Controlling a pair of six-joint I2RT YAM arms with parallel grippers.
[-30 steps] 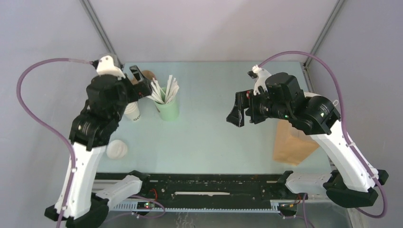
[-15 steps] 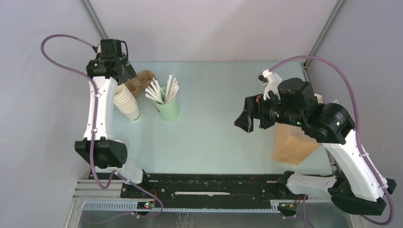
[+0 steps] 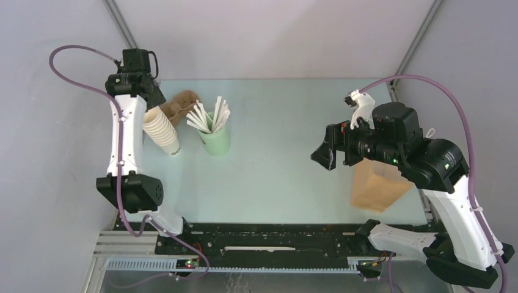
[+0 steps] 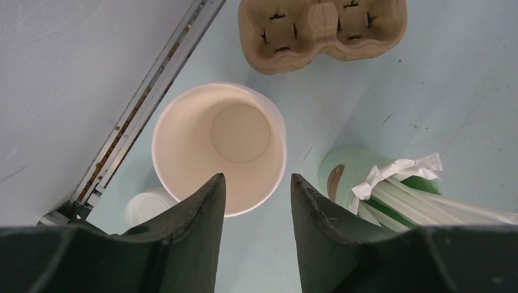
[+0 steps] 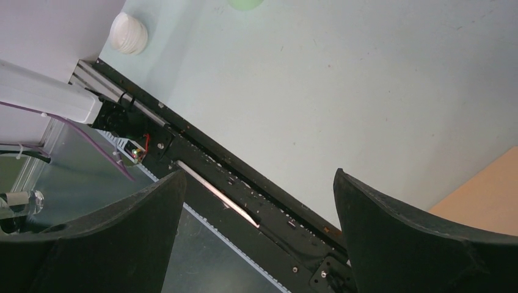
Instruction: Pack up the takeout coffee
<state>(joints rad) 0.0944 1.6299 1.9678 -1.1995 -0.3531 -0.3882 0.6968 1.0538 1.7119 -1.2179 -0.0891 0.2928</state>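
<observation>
Cup pick-up in hand: left gripper (image 4: 256, 180) hovered over top cup (image 4: 220, 134) of stack (image 3: 162, 129), 10 o'clock on surface (image 3: 275, 122), jaws partly apart, nothing clamped; right gripper (image 5: 259, 175) by bag (image 3: 375, 186), 4 o'clock, jaws wide, empty; next move probably called for lowering and pinching one rim only.

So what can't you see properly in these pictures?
White lid: left wrist view, edge behind the cup and a finger of the left claw; top view, hidden by the left arm.
Brown paper bag: top view, far part under the right arm; right wrist view, cut by the edge.
Stack of cups: left wrist view looks straight down, so only the top cup shows.
Green cup: right wrist view, cut by the top edge.
</observation>
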